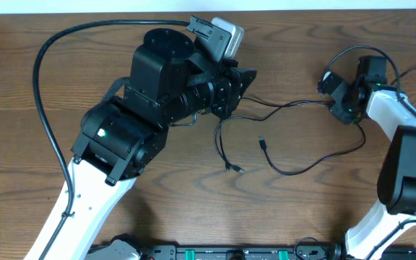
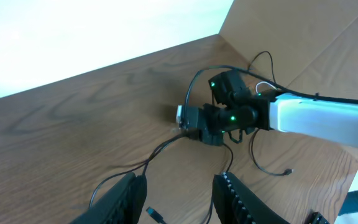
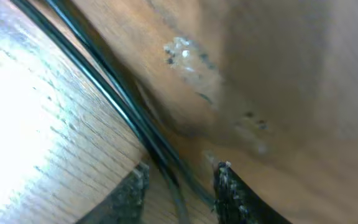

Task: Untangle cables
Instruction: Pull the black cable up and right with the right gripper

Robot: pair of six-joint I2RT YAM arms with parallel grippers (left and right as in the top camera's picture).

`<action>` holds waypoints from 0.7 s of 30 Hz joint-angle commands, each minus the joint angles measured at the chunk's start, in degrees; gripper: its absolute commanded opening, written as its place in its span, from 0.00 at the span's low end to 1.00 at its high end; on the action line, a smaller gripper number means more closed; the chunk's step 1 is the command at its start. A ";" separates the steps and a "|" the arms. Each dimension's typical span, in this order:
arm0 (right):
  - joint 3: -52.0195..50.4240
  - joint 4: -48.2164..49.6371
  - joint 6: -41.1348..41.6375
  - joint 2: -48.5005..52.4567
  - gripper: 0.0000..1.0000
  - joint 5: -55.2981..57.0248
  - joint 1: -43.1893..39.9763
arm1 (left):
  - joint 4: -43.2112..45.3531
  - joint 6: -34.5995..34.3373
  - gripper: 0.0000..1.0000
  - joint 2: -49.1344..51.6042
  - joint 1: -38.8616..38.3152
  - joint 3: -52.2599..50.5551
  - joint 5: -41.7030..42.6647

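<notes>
Thin black cables run across the wooden table from my left gripper to my right gripper. One loop sags toward the front, and two small plug ends lie loose mid-table. In the left wrist view the left gripper is open over the table, with a plug lying between its fingers and cables leading to the right arm. In the right wrist view the right gripper is low on the table. Its fingers stand narrowly apart on either side of two black cables.
The left arm's thick black hose arcs over the table's back left. The bulky left arm covers the centre-left. The white right arm stands along the right edge. A black rail lies along the front edge.
</notes>
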 commanded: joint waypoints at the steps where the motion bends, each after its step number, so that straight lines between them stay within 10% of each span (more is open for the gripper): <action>1: -0.35 0.83 1.31 1.90 0.01 -0.98 0.15 | 0.33 -0.55 0.40 0.09 0.09 0.79 -0.76; 21: 20.46 11.06 22.97 -8.70 0.01 -0.07 10.71 | 0.52 -0.50 0.40 3.67 0.07 0.79 -3.13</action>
